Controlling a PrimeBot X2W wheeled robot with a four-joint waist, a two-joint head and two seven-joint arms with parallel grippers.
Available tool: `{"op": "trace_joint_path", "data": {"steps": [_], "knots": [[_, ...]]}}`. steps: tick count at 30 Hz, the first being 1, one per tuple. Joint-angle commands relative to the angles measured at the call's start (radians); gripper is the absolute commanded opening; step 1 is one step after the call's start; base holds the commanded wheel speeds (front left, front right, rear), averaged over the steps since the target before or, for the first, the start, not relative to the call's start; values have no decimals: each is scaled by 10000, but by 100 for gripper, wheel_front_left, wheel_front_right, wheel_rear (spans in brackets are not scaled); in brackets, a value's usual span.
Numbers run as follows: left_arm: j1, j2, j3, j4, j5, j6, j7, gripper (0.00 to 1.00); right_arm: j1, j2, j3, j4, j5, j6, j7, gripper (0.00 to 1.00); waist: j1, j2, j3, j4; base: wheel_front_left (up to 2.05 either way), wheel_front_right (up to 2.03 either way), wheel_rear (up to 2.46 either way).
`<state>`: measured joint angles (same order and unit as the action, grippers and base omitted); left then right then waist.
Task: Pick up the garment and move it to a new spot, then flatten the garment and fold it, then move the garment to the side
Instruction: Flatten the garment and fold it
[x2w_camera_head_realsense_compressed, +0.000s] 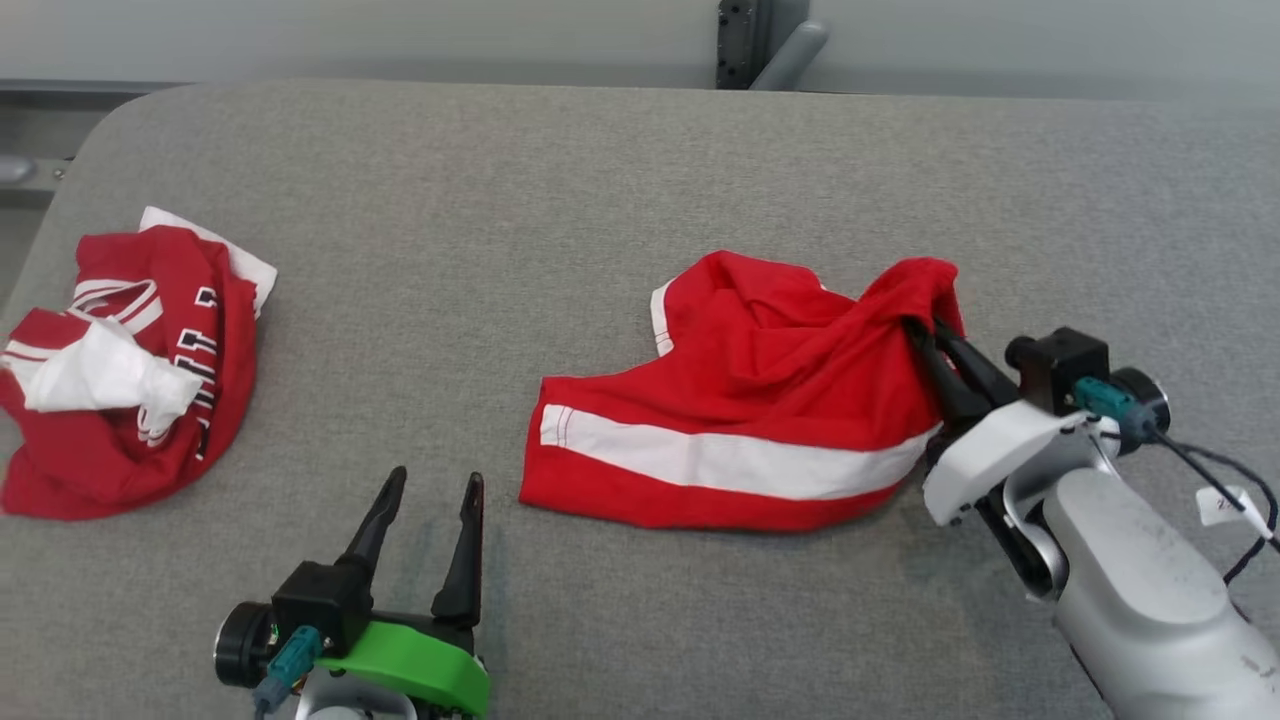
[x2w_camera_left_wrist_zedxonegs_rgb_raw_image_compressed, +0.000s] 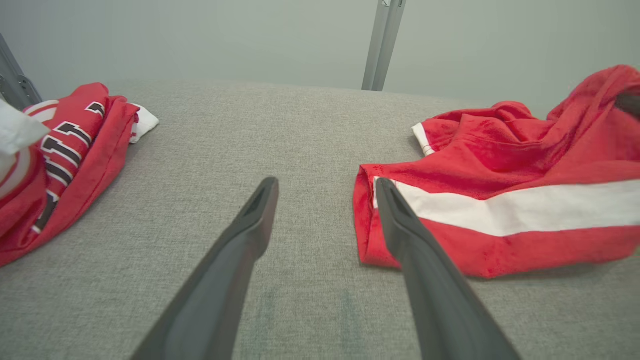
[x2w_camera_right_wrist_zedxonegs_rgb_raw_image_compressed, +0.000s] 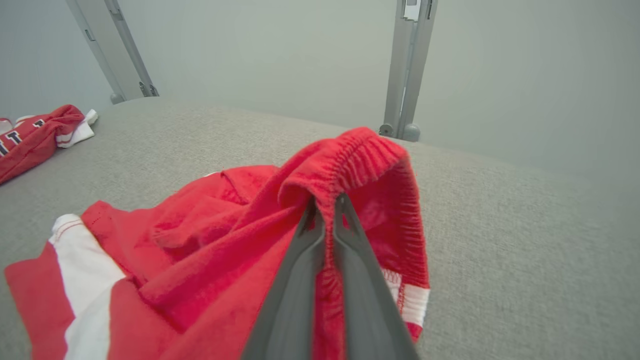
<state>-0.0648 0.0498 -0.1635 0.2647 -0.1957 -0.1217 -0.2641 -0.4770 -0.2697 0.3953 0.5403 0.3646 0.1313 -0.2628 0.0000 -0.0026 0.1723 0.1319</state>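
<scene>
The garment (x2w_camera_head_realsense_compressed: 740, 400) is a pair of red shorts with a white side stripe, lying crumpled right of the middle of the grey padded table (x2w_camera_head_realsense_compressed: 560, 170). My right gripper (x2w_camera_head_realsense_compressed: 925, 330) is shut on its elastic waistband at the right end; in the right wrist view the two fingers (x2w_camera_right_wrist_zedxonegs_rgb_raw_image_compressed: 300, 270) pinch the gathered red band (x2w_camera_right_wrist_zedxonegs_rgb_raw_image_compressed: 345, 160), which is lifted slightly off the table. My left gripper (x2w_camera_head_realsense_compressed: 435, 490) stands open near the front edge, empty, left of the shorts' hem (x2w_camera_left_wrist_zedxonegs_rgb_raw_image_compressed: 370, 220). In the left wrist view its fingers (x2w_camera_left_wrist_zedxonegs_rgb_raw_image_compressed: 250, 235) point across bare fabric.
A second crumpled garment (x2w_camera_head_realsense_compressed: 120, 370), red and white with dark lettering, lies at the table's far left. A grey post (x2w_camera_head_realsense_compressed: 770, 45) rises behind the back edge. Bare table lies between the two garments and behind the shorts.
</scene>
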Motion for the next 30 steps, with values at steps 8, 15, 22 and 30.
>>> {"op": "trace_joint_path", "data": {"steps": [8,15,22,30], "knots": [[-606,19,-694,19,-401,167,-6,100,-1903,160,-823,2859,-838,-12,-30,0,0,26,935,1596,0,0,0],[-562,19,-694,-81,-454,333,-6,100,-2224,465,-1704,4135,-1763,-12,-29,100,0,26,864,1640,0,0,0],[-318,21,-236,-160,-252,373,-5,100,-1339,818,-2628,2808,-2407,-12,-29,100,0,26,322,680,0,0,0],[41,24,595,-196,14,382,-5,100,737,1124,-3350,389,-2398,-12,-28,100,0,26,-504,-735,0,0,0]]}}
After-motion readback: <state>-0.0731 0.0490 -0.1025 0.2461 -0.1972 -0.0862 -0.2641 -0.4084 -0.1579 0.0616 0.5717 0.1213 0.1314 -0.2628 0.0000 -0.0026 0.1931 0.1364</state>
